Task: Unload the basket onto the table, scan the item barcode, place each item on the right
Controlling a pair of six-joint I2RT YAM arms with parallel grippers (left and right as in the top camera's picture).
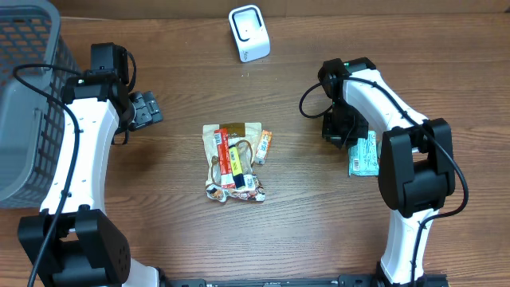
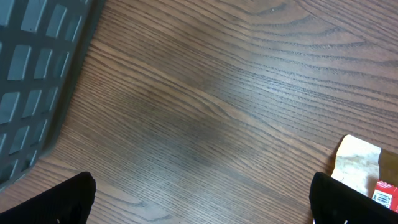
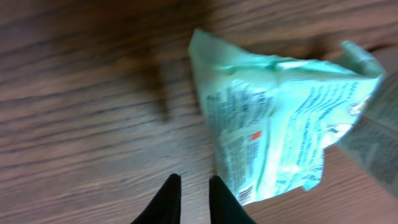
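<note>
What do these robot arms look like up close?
The left arm and right arm are white shells joined by chunky black joints, with thin black cables looping alongside. The left gripper and right gripper are black, with tapered fingers.

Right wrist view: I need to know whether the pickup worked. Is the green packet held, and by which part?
Nothing is held. The right gripper's fingers are nearly together with nothing between; the green packet lies beside them.

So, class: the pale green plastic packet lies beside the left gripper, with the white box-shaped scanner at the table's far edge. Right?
No: the pale green plastic packet lies beside the right gripper, not the left gripper, as the overhead view shows. The white box-shaped scanner is at the wooden table's far edge.
</note>
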